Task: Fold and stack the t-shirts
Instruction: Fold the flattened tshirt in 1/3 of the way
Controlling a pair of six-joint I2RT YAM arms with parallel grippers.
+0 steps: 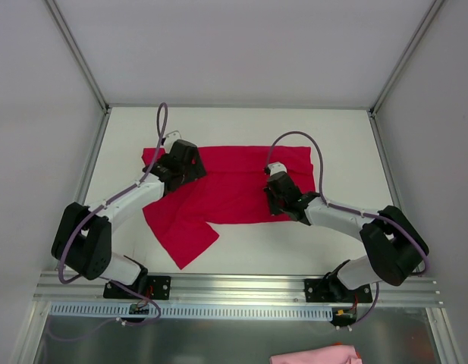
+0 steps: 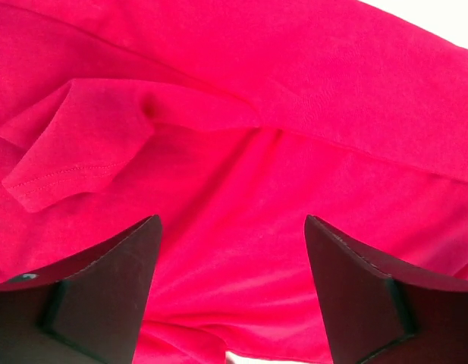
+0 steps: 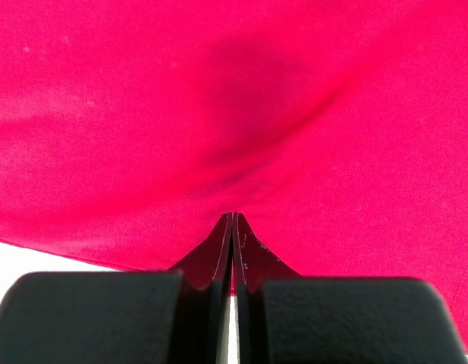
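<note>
The t-shirt (image 1: 234, 186) looked limp, best taken at its hem. My right gripper (image 3: 232, 216) pinched there; my left gripper (image 2: 231, 220) gaped.

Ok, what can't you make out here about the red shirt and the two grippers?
Right wrist view: right gripper is shut at the t-shirt edge; its own fingers hide whether cloth is pinched.
Left wrist view: the t-shirt overruns the frame, outline cut off.
Top view: pink cloth cut by the bottom edge; its kind unclear.
</note>
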